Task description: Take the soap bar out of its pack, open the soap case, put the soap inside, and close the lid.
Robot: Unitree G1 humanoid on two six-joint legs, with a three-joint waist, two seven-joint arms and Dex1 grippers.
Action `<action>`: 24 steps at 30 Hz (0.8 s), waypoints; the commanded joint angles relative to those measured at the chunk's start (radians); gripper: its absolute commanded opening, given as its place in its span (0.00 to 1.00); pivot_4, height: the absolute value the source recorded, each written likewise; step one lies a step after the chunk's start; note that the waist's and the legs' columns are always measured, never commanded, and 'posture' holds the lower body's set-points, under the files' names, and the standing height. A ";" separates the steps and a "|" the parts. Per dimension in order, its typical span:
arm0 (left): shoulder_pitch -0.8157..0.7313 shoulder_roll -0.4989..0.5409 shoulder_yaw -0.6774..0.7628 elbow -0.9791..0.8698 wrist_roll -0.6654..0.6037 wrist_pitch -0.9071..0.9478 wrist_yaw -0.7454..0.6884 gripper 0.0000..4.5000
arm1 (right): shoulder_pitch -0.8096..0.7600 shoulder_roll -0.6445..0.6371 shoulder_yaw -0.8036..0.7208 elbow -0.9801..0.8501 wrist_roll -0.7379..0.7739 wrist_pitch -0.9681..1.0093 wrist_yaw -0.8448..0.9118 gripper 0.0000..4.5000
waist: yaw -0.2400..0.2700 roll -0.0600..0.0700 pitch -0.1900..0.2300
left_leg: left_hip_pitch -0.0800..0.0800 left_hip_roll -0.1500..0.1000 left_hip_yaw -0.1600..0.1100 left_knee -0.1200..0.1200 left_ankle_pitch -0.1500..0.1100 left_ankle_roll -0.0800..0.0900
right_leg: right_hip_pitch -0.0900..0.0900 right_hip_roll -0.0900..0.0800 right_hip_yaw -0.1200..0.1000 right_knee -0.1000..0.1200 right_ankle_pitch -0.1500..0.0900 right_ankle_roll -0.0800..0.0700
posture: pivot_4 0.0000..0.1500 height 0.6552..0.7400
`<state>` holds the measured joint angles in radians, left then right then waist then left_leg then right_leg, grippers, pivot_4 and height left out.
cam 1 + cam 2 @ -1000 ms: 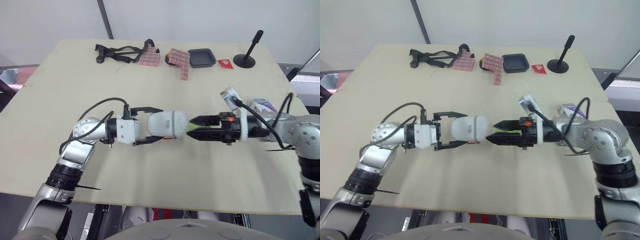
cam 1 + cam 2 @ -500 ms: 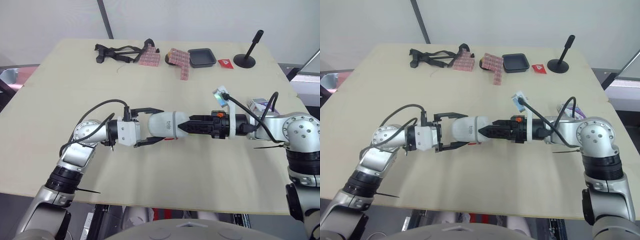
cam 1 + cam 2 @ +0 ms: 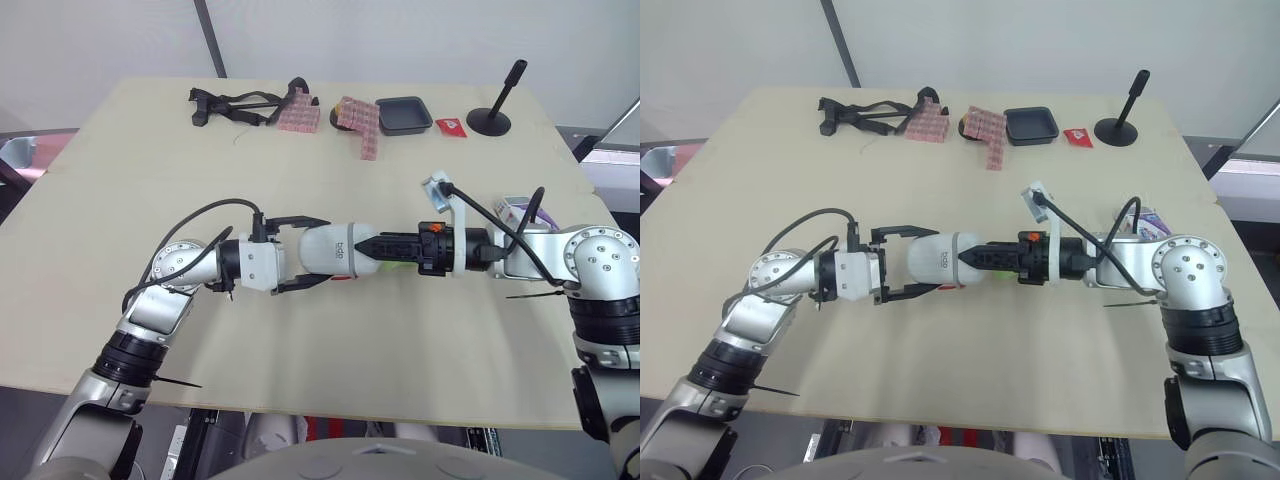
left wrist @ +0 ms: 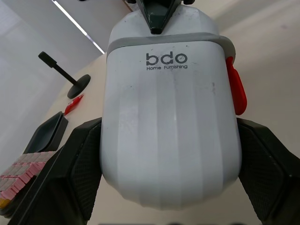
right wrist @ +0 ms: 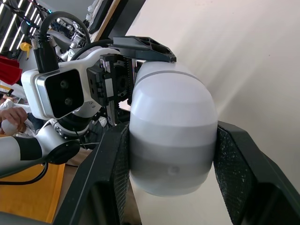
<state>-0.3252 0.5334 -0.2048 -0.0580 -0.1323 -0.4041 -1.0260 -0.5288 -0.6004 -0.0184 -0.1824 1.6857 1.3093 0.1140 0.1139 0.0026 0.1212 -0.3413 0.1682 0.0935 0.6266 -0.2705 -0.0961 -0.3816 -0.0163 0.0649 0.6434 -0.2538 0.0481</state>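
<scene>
A white soap case (image 3: 335, 248) with a red latch (image 4: 235, 91) lies sideways well above the table, lid shut. My left gripper (image 3: 320, 250) is shut on its left end, and its pads (image 4: 77, 173) press both flanks. My right gripper (image 3: 372, 248) reaches in from the right and is shut on the case's other end, its pads (image 5: 110, 178) against the shell (image 5: 171, 136). A green-yellow thing (image 3: 396, 266) shows just under the right fingers; I cannot tell what it is. A white and purple soap pack (image 3: 520, 210) lies behind my right forearm.
Along the table's far edge stand a black tray (image 3: 404, 114), pink block strips (image 3: 358, 122), a black strap tool (image 3: 235, 103), a red packet (image 3: 451, 126) and a black stand (image 3: 490, 118). Bare table (image 3: 330, 340) lies in front of the arms.
My right gripper has moved left from a gap beside the case onto its right end. The left gripper has kept its hold and stayed in place.
</scene>
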 commanded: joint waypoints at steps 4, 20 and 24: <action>0.006 0.005 0.003 -0.078 -0.022 0.020 0.014 0.77 | -0.012 -0.025 0.025 -0.004 0.116 -0.012 0.013 0.45 | 0.000 0.000 0.000 | 0.000 0.000 0.000 0.000 0.000 0.000 | 0.000 0.000 0.000 0.000 0.000 0.000 | 1.00 1.00; 0.049 0.027 0.003 -0.113 -0.031 0.049 0.015 0.77 | -0.020 -0.126 0.038 0.065 0.171 0.041 0.212 0.45 | 0.001 0.000 0.000 | -0.001 0.000 0.000 0.000 0.000 0.000 | 0.000 0.000 0.000 -0.001 0.000 0.000 | 1.00 1.00; 0.057 0.036 0.007 -0.118 -0.033 0.067 0.014 0.77 | -0.027 -0.156 0.035 0.083 0.143 0.061 0.246 0.45 | 0.001 0.000 0.000 | -0.001 0.000 0.000 0.000 0.000 0.000 | 0.000 0.000 0.000 -0.001 0.000 0.000 | 1.00 1.00</action>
<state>-0.2745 0.5532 -0.2146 -0.1750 -0.1631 -0.3561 -1.0244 -0.5309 -0.7383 0.0309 -0.0827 1.7926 1.3549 0.3117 0.1153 0.0025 0.1212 -0.3425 0.1682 0.0934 0.6267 -0.2707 -0.0962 -0.3816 -0.0163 0.0648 0.6425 -0.2537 0.0481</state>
